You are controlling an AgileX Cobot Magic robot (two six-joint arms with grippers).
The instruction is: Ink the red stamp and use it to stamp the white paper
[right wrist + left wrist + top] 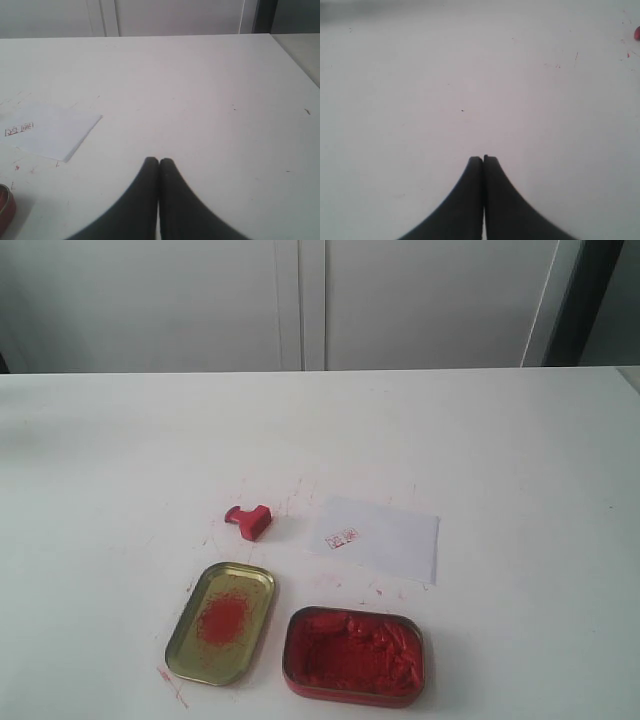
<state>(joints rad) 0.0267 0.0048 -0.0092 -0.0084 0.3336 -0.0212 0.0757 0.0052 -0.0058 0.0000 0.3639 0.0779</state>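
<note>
The red stamp [249, 521] lies on its side on the white table, left of the white paper [385, 538]. The paper bears a small red print [342, 538], which the right wrist view also catches as a print [19, 129] on the paper [52, 132]. Neither arm shows in the exterior view. My left gripper [483, 158] is shut over bare table, with a sliver of the red stamp [637, 33] at the frame's edge. My right gripper [159, 160] is shut and empty, beside the paper without touching it.
A gold tin [222, 622] with a red smear sits near the front edge. Next to it is the tin of red paste [354, 655], whose rim [5, 210] peeks into the right wrist view. Red specks dot the table around the stamp. White cabinet doors stand behind.
</note>
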